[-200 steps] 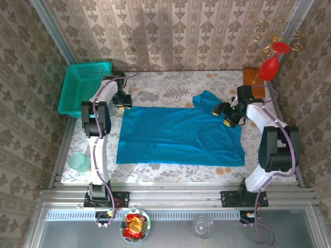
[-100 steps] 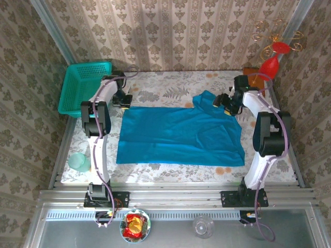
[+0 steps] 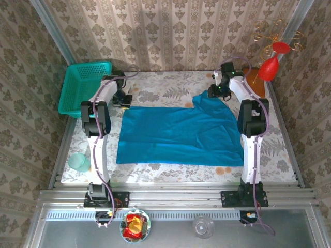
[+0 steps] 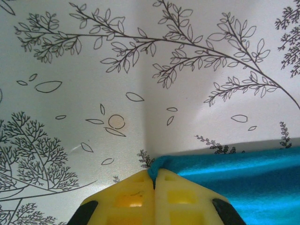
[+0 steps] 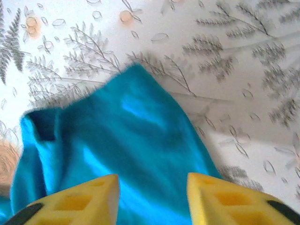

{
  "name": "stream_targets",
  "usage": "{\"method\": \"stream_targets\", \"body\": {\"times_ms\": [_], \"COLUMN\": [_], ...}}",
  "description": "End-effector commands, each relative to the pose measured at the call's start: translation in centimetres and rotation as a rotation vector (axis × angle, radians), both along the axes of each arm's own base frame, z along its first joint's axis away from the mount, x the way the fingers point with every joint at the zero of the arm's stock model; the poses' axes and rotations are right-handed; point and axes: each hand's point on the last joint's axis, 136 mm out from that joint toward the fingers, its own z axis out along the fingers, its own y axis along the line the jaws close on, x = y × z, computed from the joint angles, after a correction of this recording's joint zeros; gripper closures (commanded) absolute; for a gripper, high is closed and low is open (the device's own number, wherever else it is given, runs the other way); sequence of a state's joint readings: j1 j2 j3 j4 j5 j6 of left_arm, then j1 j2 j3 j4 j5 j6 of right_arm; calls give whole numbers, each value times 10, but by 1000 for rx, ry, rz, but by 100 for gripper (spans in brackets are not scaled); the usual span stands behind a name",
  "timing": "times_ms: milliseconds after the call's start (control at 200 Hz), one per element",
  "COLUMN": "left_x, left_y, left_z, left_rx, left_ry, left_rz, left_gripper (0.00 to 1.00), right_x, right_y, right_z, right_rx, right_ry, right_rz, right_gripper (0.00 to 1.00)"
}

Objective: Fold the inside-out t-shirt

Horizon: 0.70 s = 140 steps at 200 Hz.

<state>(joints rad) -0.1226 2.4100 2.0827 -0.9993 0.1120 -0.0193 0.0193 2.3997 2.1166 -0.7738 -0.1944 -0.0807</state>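
Top external view: one blue-teal t-shirt (image 3: pixel 178 134) lies flat mid-table, its far-left corner pinched in the closed left gripper (image 3: pixel 123 101), whose fingertips the wrist hides here. Farther right, the right gripper (image 3: pixel 216 92) has moved back to the folded sleeve since a second ago, its jaws apart over the cloth and gripping nothing. One teal basket (image 3: pixel 83 88) sits far left.

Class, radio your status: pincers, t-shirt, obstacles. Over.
Left pincer shut on corner of plain blue-teal cloth t-shirt. Right pincer open above its sleeve. Teal plastic mesh basket apart.
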Motion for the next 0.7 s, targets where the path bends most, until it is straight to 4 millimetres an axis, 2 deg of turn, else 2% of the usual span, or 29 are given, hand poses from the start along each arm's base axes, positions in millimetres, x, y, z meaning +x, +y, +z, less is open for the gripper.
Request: {"method": "stream_targets", "body": {"times_ms": [0,270,470,610,695], "left_x": [-4,-5,-7,-8,-8], "left_y": [3,4,10,10,11], "left_z": [5,0,-1,1,3], "left_rx": [4,9,27,28,31], "left_ry": [2,16,23,23,19], "left_rz": [-30,-34,-35,-37,-37], "left_gripper": [99,99,99,99,99], "right_x": [6,31,30,30,29], "right_y": [4,7,12,19,20], "right_z": [-6,-19,-30,-41,-51], "right_rx": [-38,-136,-131,-108,-107], "right_ry": [20,2,15,26,42], "right_rz": [104,182,208,217,213], "right_gripper": [58,58,60,65,73]}}
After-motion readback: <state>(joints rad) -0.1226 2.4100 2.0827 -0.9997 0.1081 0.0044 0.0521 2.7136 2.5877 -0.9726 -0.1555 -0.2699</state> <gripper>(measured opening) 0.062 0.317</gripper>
